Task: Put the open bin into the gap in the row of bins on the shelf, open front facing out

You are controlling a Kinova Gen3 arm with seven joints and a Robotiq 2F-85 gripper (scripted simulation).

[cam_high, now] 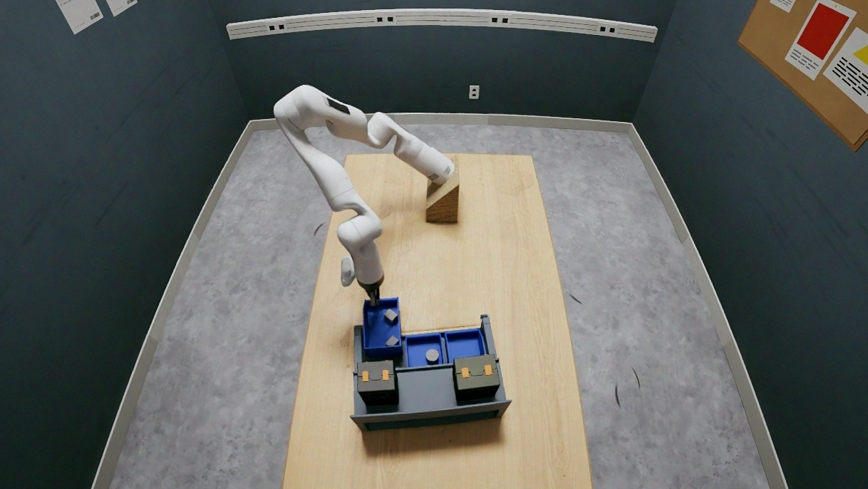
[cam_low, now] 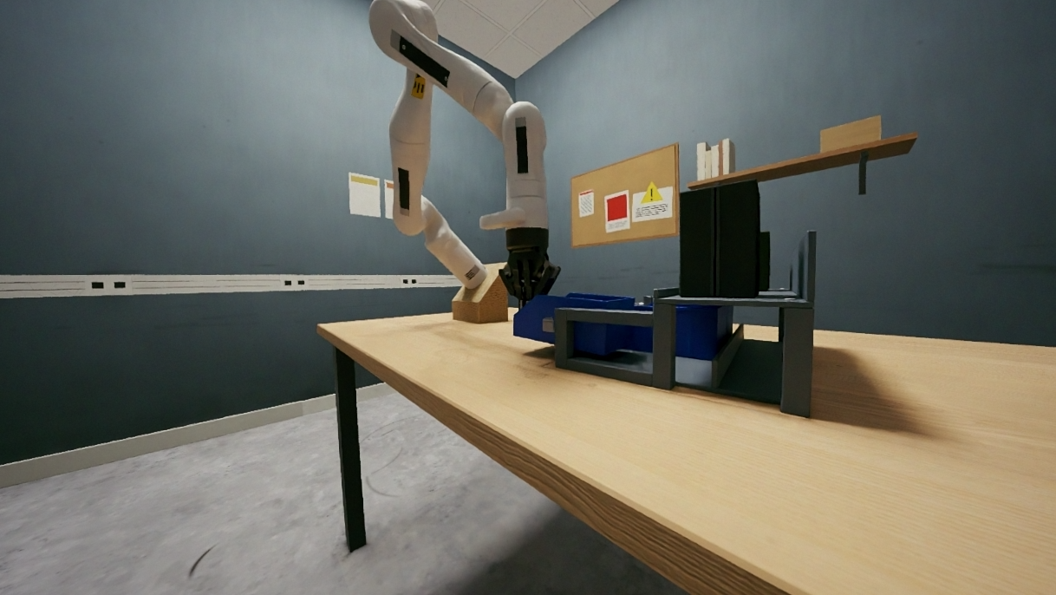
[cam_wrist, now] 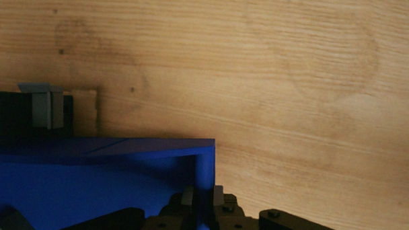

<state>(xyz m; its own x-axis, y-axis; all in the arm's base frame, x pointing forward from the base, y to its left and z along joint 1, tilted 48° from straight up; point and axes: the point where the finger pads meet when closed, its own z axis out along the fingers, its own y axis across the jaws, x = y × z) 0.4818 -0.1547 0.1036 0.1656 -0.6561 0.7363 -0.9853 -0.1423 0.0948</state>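
Note:
The open blue bin (cam_high: 375,333) (cam_low: 530,321) (cam_wrist: 101,195) is held above the table, its far end over the left end of the shelf (cam_high: 425,391) (cam_low: 796,369). It slopes slightly down toward the shelf. In the top view, its far end is close to the upper board's front edge, by the left gap. Two grey parts (cam_high: 390,315) (cam_high: 392,341) lie in it. My gripper (cam_high: 373,301) (cam_low: 522,300) (cam_wrist: 204,202) points down, shut on the bin's near end wall, close to a corner. Contact between bin and shelf cannot be made out.
The middle bin (cam_high: 417,359) holds a round grey part (cam_high: 432,356); the right bin (cam_high: 465,343) stands beside it. Two dark cases (cam_high: 377,381) (cam_high: 477,376) stand on the upper board. A grey side rail (cam_low: 609,317) runs along the shelf's left side.

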